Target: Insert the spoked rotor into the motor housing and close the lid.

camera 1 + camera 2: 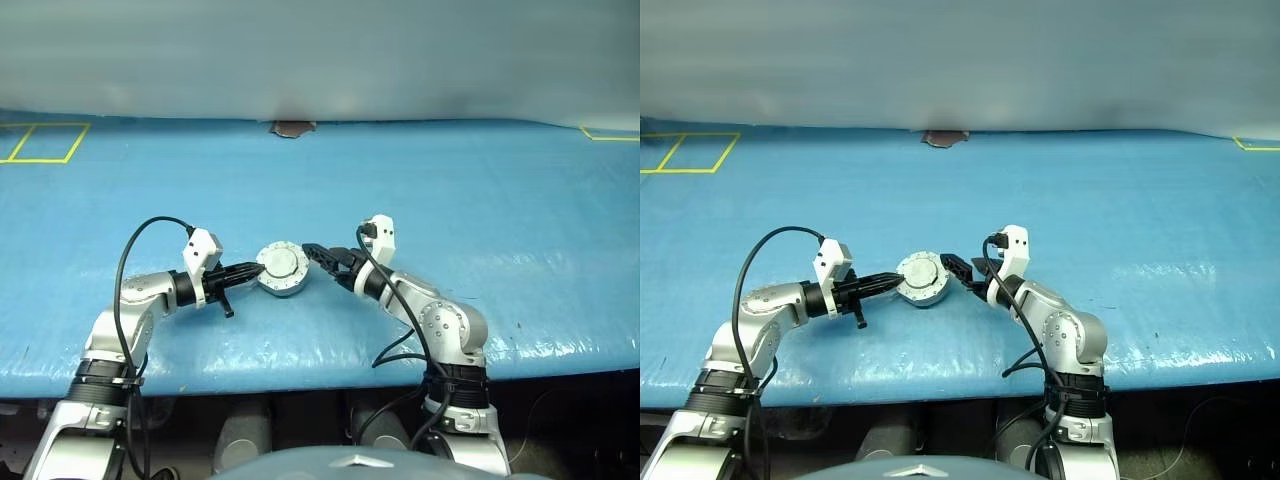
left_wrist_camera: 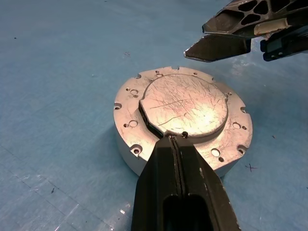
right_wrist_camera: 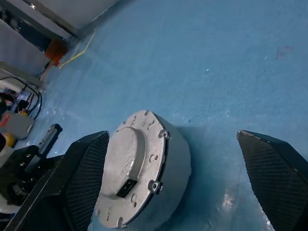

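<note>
The motor housing (image 2: 180, 120) sits on the blue bench (image 1: 480, 190) with the lid (image 2: 187, 103) already on top, slightly askew, a dark gap at one edge. The left tool (image 1: 254, 268), clenched, presses its tip on the lid's rim. The right tool (image 1: 318, 253) hangs released just beside the housing. The closing step looks nearly done; next, the lid likely needs nudging flush.
</note>
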{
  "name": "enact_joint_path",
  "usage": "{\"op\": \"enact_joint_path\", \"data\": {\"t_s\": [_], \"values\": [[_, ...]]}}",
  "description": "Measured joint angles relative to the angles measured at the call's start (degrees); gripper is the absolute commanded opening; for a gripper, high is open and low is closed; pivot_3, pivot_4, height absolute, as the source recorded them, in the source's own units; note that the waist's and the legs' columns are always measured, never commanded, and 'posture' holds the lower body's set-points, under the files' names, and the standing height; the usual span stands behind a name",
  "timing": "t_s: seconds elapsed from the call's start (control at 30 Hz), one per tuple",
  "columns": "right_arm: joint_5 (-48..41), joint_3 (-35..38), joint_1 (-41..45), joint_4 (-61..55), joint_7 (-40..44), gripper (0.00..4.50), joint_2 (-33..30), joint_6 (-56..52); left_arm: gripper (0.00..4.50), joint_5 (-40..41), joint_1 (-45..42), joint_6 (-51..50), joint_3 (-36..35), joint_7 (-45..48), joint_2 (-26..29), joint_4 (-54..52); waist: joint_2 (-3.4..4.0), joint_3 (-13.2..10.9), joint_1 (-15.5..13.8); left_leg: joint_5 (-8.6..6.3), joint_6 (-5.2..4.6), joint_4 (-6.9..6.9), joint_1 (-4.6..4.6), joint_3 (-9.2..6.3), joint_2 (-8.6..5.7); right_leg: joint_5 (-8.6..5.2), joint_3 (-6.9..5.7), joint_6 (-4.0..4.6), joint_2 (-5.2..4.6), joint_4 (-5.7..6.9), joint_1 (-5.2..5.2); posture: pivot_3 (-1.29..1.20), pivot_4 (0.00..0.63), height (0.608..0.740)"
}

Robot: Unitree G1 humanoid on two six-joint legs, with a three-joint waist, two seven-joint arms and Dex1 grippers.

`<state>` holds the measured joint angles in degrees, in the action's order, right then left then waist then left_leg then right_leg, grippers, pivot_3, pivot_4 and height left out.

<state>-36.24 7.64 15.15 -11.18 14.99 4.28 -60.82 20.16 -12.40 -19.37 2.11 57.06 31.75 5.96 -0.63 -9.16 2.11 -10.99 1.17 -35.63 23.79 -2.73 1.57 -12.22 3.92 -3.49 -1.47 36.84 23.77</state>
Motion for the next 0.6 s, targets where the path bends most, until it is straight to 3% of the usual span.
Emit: {"op": "enact_joint_path", "data": {"t_s": [0.33,0.6], "values": [[-13.3,5.5,-1.3,8.2,-3.3,4.48,0.1,-4.5,0.00,0.0,0.4,0.2,-0.4,-0.5,0.0,0.0,0.00,0.0,0.2,0.00,-0.01,0.04,0.00,0.01,0.02,0.00,-0.01,0.00,0.01,-0.04,0.01,0.00,0.150,0.740],[-16.7,3.3,-0.3,13.9,-1.4,4.48,0.2,-0.7,0.00,0.0,0.6,0.2,-1.0,-0.8,0.1,0.0,0.00,0.0,0.9,0.00,-0.01,0.03,-0.04,0.00,0.06,-0.01,-0.01,0.00,0.04,-0.04,-0.01,0.00,0.150,0.740]]}}
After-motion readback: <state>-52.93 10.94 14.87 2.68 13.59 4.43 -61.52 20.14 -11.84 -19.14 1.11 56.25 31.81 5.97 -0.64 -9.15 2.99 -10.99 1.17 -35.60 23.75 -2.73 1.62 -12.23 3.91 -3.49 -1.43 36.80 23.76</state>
